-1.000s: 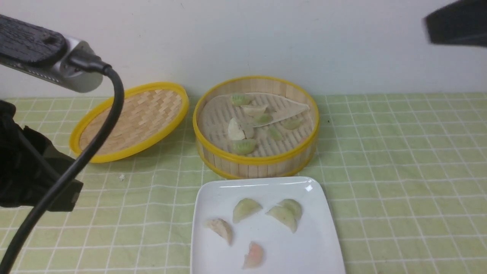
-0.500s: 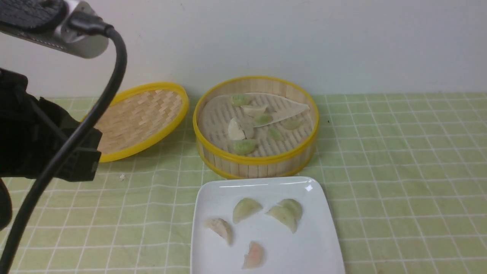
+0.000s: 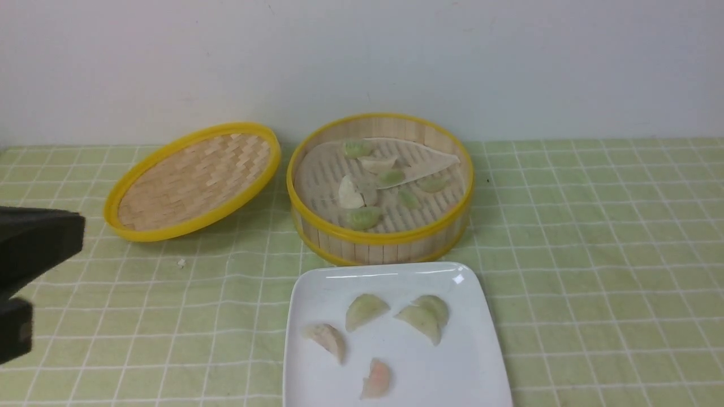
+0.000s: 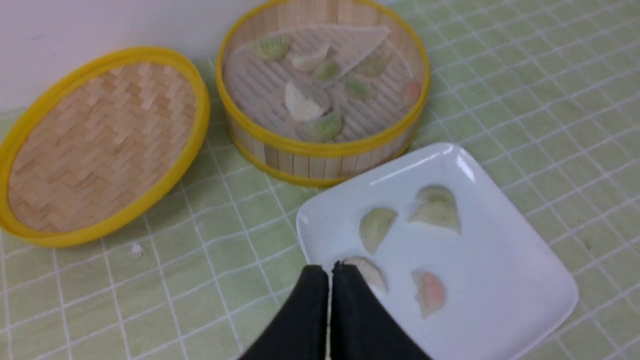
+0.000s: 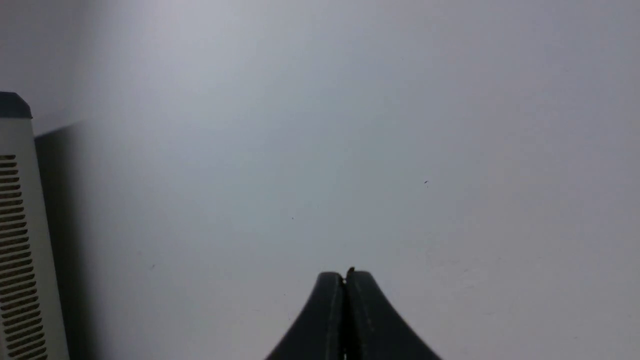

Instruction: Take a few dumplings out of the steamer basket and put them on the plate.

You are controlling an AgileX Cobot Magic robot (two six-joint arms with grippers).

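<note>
Both pincers, left (image 4: 325, 272) and right (image 5: 346, 275), are closed on nothing. Beyond the left one, dumplings (image 4: 303, 102) lie in the steamer (image 4: 300, 167); five more sit on the plate (image 4: 520, 265), nearer it. Likely risks: a low return swing could drag plated dumplings, or a hard pinch tear soft skins.

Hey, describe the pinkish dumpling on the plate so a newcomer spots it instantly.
Find the glossy white square plate in front of the yellow-rimmed bamboo steamer. On it, the pinkish dumpling lies nearest the robot. Its blush colour sets it apart from the pale green and whitish ones there.
</note>
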